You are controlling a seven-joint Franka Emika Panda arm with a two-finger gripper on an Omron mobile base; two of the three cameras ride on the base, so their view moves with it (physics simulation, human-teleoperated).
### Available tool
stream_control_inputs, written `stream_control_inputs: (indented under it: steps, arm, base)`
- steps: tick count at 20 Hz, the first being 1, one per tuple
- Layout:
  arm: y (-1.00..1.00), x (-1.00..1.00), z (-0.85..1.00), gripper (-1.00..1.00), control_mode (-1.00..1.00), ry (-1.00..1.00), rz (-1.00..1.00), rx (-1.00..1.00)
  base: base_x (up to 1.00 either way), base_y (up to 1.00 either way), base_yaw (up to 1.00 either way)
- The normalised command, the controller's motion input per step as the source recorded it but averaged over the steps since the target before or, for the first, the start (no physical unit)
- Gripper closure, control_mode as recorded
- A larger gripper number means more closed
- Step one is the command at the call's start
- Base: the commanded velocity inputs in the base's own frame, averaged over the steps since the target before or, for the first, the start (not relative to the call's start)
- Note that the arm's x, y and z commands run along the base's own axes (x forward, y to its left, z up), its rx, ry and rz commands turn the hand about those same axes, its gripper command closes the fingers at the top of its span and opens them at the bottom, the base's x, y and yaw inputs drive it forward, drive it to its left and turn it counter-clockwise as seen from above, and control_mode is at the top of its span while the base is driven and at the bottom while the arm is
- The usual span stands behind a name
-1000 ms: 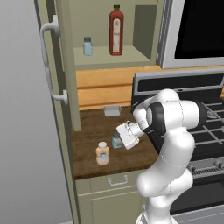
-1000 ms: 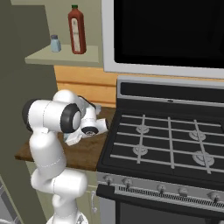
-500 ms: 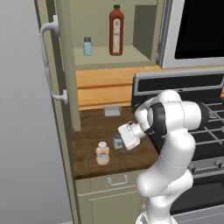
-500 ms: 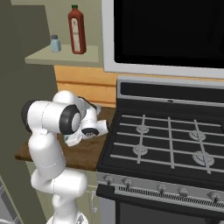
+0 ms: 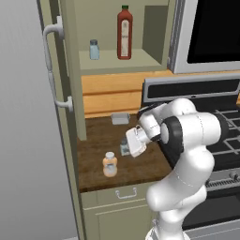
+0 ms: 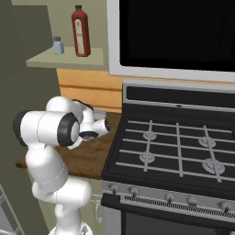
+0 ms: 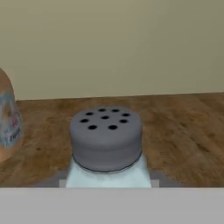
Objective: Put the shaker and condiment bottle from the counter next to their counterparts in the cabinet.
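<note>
You have the gripper [image 5: 125, 146] low over the dark wood desk [image 5: 98, 140], pointing toward the open cabinet side, and it sits right at the shaker [image 5: 124, 146]; in the left base view the little pale-blue body shows just at the tip of the white hand, upright just above the desk; from the hand view the shaker [image 7: 106, 148] stands dead centre and very close, its grey perforated cap toward you and dark finger edges just visible at either side of its base; the jaws look drawn in against its sides, so you appear to be clamped on the shaker, and it seems to be just off the wood.

The condiment bottle [image 5: 109, 164] stands upright on the desk, near the front edge, just beside the shaker and clear of the gripper; in the hand view its orange side [image 7: 8, 118] shows at the left edge.

Up in the cabinet [image 5: 70, 70], whose door [image 5: 28, 117] stands open with its grey bar handle [image 5: 52, 65] facing you, the shelf [image 5: 117, 61] carries the tall dark-red bottle [image 5: 124, 33] and, well to its left, the second small shaker [image 5: 94, 49]; both stand upright and apart; the right base view shows the same pair, bottle [image 6: 81, 31] and small shaker [image 6: 58, 45].

A small pale box [image 5: 120, 118] lies at the back of the desk; the stove [image 6: 174, 151] adjoins the desk on your right.
</note>
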Motion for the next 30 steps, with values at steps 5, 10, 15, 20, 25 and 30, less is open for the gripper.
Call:
stream_control_inputs:
  steps: [5, 10, 15, 20, 25, 30]
  arm:
    - [0.15, 0.64, 0.28, 1.0, -1.0, 0.04, -0.17, -0.06]
    - [0.0, 0.91, 0.35, 1.0, -1.0, 0.04, -0.16, 0.0]
    - [0.01, 0.9, 0.37, 1.0, -1.0, 0.0, -0.1, 0.03]
    - [0.14, 0.17, 0.27, 1.0, -1.0, 0.04, -0.17, 0.12]
    - [0.22, -0.56, 0.3, 1.0, -1.0, 0.08, -0.25, 0.19]
    - [0.41, -0.11, 0.35, 1.0, -1.0, 0.03, -0.26, 0.14]
  base:
    - [0.0, 0.0, 0.0]
    - [0.0, 0.0, 0.0]
    - [0.0, 0.0, 0.0]
    - [0.0, 0.0, 0.0]
    - [0.0, 0.0, 0.0]
    - [0.0, 0.0, 0.0]
